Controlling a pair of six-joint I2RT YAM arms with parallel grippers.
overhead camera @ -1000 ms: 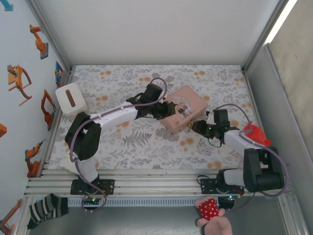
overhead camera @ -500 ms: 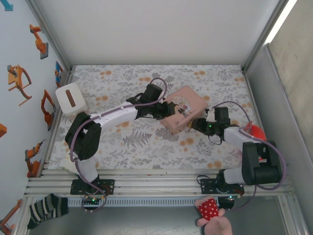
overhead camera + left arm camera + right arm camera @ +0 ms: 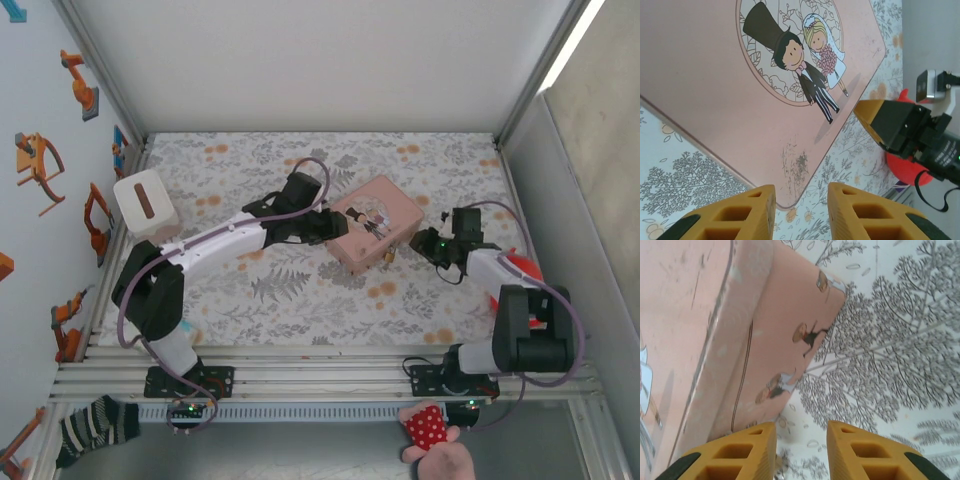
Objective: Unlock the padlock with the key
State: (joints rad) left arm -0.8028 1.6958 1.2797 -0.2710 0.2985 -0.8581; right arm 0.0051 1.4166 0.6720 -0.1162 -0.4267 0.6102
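Pink box (image 3: 392,213) on counter (image 3: 300,300); brass padlock (image 3: 386,257) at its near edge. Left gripper (image 3: 801,192), right gripper (image 3: 801,427): fingers slightly apart, empty.

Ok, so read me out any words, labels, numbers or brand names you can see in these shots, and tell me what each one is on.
No text can be read in these shots.
On the lid of the pink box: a cartoon couple, no lettering.
On the box's side: small printed figures, no words.
On the wall stickers: orange robot-arm drawings, no writing.
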